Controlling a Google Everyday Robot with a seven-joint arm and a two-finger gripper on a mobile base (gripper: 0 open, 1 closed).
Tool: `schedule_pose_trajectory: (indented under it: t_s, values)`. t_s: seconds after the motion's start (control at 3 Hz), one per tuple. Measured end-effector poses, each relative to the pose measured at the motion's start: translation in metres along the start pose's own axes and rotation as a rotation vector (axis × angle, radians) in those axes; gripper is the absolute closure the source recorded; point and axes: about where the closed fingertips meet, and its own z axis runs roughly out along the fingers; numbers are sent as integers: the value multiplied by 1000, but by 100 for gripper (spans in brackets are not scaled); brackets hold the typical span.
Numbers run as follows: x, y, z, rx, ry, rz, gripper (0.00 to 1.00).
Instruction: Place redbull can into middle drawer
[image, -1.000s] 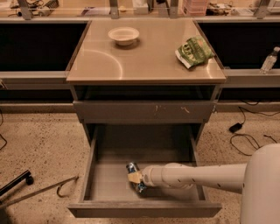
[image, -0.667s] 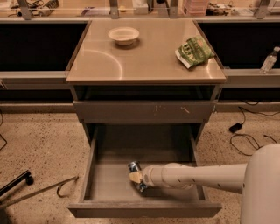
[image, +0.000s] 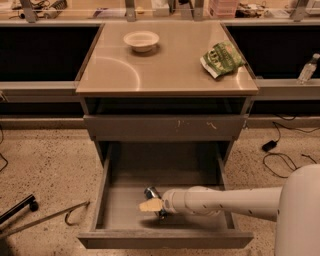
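Note:
The redbull can (image: 150, 193) is a slim blue-and-silver can, tilted, low inside the open middle drawer (image: 165, 239), left of its centre and near the front. My gripper (image: 152, 205) reaches into the drawer from the right on a white arm. It is open around the can's middle. One tan finger (image: 149, 205) crosses in front of the can. The can's silver top end points to the back left, and its lower end is partly hidden behind the gripper.
The closed top drawer front (image: 165, 127) with small white scratches sits above the open drawer. On the cabinet top are a white bowl (image: 141, 40) and a green-and-white snack bag (image: 222, 58). Cables (image: 280, 155) lie on the floor to the right, metal rods (image: 45, 217) to the left.
The gripper and the can have shifted only very slightly inside the drawer. Nothing else has moved.

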Motion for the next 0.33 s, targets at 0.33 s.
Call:
schedule_pose_trajectory:
  t_s: [0.33]
  values:
    - [0,0,0,0,0,0,0]
